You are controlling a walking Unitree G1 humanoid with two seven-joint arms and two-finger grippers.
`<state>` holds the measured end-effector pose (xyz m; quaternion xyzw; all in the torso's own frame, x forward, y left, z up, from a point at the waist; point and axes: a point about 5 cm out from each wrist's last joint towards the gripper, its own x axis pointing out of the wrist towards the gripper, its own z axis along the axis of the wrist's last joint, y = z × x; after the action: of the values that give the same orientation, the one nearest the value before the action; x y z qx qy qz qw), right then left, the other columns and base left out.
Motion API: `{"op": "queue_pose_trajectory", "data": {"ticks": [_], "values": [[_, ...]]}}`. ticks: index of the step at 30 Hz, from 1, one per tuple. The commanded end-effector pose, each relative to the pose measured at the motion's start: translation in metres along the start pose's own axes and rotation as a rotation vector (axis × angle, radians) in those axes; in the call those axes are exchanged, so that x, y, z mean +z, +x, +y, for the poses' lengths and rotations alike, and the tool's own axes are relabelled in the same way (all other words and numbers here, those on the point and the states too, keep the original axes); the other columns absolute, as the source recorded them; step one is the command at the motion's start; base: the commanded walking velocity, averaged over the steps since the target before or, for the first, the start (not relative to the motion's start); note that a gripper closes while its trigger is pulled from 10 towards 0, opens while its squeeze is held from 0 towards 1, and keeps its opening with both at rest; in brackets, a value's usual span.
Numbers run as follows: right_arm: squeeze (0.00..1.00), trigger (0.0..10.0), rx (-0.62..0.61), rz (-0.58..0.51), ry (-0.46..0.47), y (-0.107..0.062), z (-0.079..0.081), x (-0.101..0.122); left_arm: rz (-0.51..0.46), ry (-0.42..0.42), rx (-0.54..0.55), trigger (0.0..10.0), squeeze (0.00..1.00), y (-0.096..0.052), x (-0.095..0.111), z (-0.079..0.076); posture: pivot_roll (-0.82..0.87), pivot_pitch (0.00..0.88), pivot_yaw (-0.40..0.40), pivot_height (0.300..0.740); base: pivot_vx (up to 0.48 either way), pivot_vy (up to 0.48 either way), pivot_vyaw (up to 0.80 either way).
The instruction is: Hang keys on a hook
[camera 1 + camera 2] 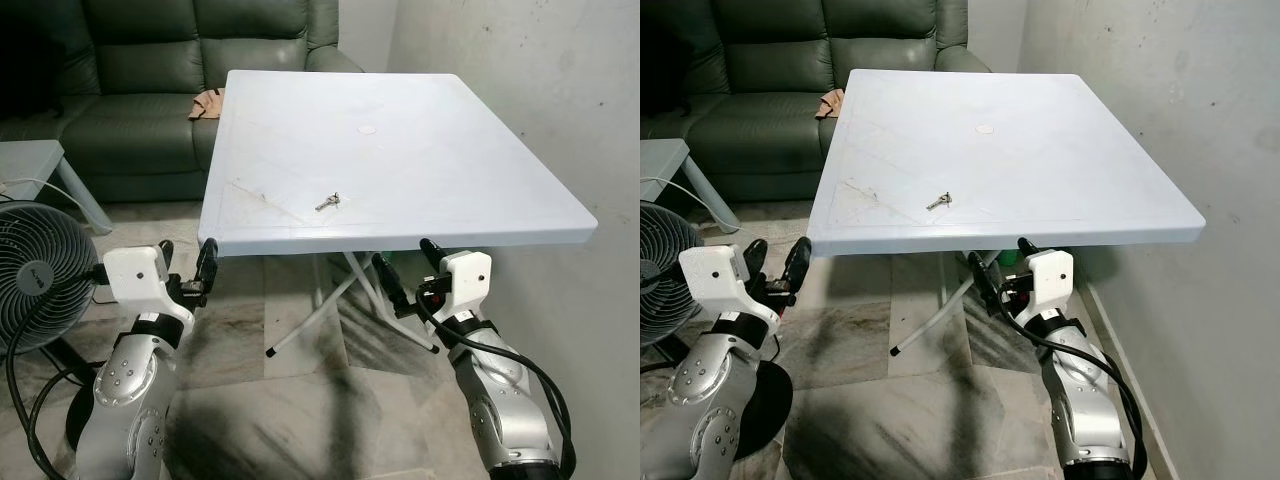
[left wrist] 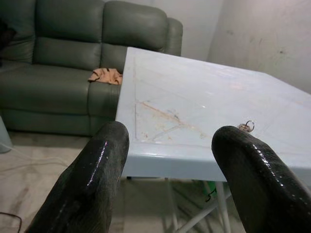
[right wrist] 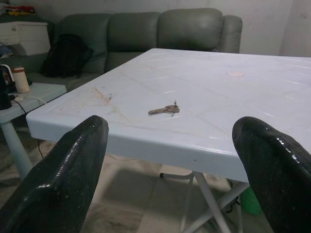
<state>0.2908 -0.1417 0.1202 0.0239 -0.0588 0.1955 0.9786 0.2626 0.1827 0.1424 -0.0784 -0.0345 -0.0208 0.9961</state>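
Keys lying on white table, both grippers waiting at its near edge.

Left to right: fan (image 1: 35, 275) is getting cut off by the frame edge; left gripper (image 1: 186, 264) is hovering in front of the table's (image 1: 450, 160) near left corner, fingers spread, grasping nothing; keys (image 1: 328, 201) are resting near the front edge, too small to count; right gripper (image 1: 404, 268) is sitting in front of the edge, released. Right wrist view is showing the keys (image 3: 164, 109) plainly; left wrist view is catching just a ring (image 2: 248, 126) past one fingertip (image 2: 243, 160).
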Motion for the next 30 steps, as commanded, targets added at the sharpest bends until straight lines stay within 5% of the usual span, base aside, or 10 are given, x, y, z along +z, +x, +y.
{"op": "queue_pose_trajectory", "data": {"ticks": [1, 9, 30], "values": [[0.00, 10.0, 0.023, -0.015, -0.011, 0.002, 0.003, 0.006, 0.001, 0.015, -0.001, 10.0, 0.00, 0.000, 0.003, 0.001, -0.08, 0.000, -0.032, 0.724, 0.000, 0.000, 0.00], [0.00, 10.0, 0.028, -0.005, -0.030, 0.009, 0.002, 0.011, 0.017, 0.039, -0.027, 10.0, 0.00, 0.005, 0.006, -0.003, -0.08, 0.000, -0.036, 0.724, 0.000, 0.000, 0.00], [0.00, 10.0, 0.034, 0.010, -0.038, 0.008, 0.001, 0.010, 0.016, 0.038, -0.049, 10.0, 0.00, 0.011, 0.009, -0.008, -0.09, 0.000, -0.031, 0.724, 0.301, 0.000, 0.00]]}}
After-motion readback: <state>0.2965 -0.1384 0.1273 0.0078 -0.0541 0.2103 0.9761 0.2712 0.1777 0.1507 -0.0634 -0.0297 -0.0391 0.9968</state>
